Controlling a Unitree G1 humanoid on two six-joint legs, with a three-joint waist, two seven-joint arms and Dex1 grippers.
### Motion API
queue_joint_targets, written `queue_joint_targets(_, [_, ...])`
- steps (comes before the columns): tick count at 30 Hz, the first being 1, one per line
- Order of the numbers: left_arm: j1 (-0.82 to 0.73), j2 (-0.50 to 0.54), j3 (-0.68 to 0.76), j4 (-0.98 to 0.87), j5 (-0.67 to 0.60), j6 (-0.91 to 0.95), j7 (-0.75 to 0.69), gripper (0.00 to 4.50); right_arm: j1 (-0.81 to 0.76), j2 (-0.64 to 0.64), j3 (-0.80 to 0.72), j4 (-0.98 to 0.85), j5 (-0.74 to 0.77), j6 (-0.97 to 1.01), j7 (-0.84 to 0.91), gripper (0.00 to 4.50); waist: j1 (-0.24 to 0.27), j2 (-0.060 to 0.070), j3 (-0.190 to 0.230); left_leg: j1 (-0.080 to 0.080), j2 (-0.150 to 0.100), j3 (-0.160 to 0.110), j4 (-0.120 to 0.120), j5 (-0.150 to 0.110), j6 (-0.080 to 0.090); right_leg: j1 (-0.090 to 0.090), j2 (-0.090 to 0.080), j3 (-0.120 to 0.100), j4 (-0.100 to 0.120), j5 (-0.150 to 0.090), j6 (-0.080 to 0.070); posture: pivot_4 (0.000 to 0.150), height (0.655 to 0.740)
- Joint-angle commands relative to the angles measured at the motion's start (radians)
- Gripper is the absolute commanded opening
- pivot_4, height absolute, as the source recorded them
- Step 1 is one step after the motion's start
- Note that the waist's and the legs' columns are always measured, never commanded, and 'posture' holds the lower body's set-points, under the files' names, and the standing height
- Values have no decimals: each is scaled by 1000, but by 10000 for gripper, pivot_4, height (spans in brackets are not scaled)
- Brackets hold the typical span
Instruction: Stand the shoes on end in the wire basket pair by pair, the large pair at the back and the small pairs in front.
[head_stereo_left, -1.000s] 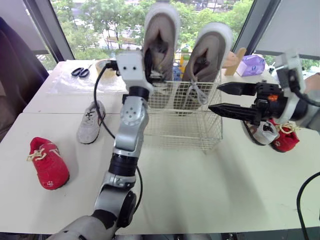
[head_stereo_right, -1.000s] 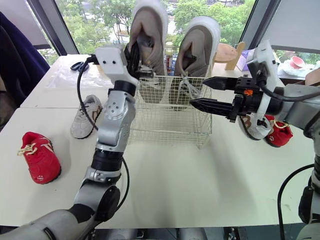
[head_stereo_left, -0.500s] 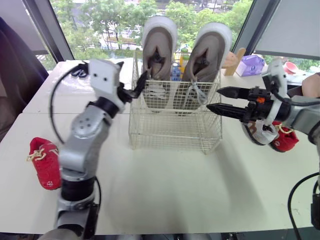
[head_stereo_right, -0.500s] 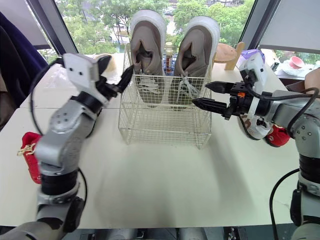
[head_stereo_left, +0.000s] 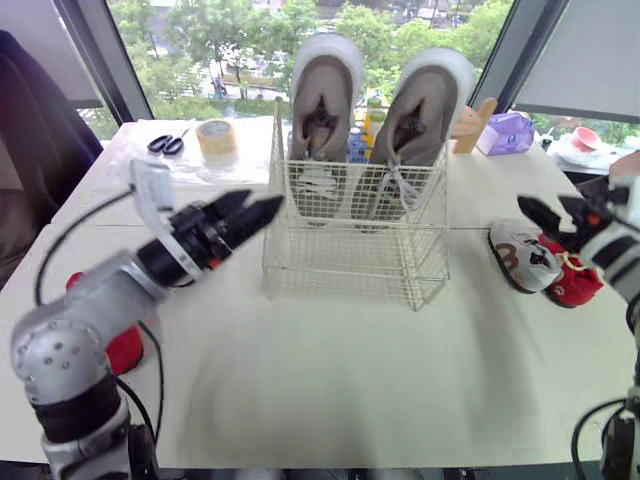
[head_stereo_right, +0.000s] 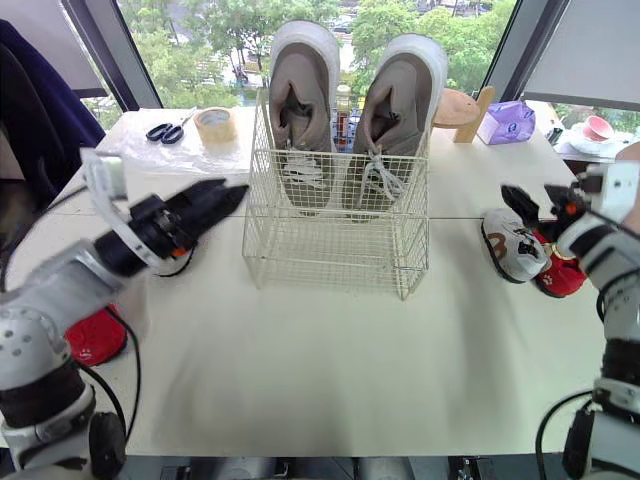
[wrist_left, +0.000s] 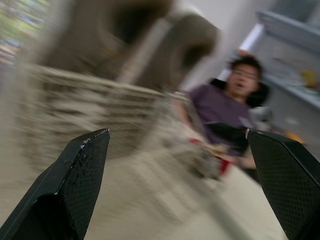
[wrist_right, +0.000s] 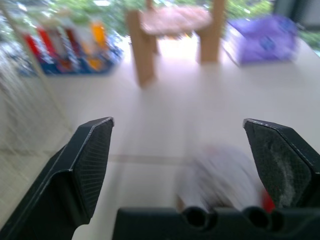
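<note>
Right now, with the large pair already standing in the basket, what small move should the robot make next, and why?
Probably lower the right gripper onto the small white shoe. It is open and close to that shoe, which lies beside a red shoe; the large pair fills the wire basket's back and its front is free.

scissors (head_stereo_right: 165, 130) lie beside a tape roll (head_stereo_right: 214, 124), purple box (head_stereo_right: 503, 126) well apart.
</note>
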Motion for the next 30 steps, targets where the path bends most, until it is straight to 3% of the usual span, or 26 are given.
queue_joint_targets(1, [75,41,-68,-74,-96,-32,18,44804,86,10,-50,-111,-7,-13,-8,45000,-4,3,-2,2,0,1,0,0,1,0,1,1,1,0,0,1500,7400])
queue_joint_targets(10, [163,144,-189,-95,-24,-111,-42,44804,194,62,-24,-138,-40,-34,-15,45000,-25,10,-6,13,-1,4,-2,-2,4,9,8,9,1,-1,-1,1500,7400])
queue_joint_targets(21, [153,187,-238,-66,60,-182,-73,44804,114,121,38,6,-88,-100,3,45000,-24,10,-6,13,-1,5,-2,-3,5,10,8,12,0,-1,-1,1500,7400])
queue_joint_targets(30, [171,180,-268,-64,137,-213,-65,44804,19,140,140,188,-223,-218,-22,45000,-28,9,-7,16,-1,5,-2,-3,6,13,8,12,-2,-2,-3,1500,7400])
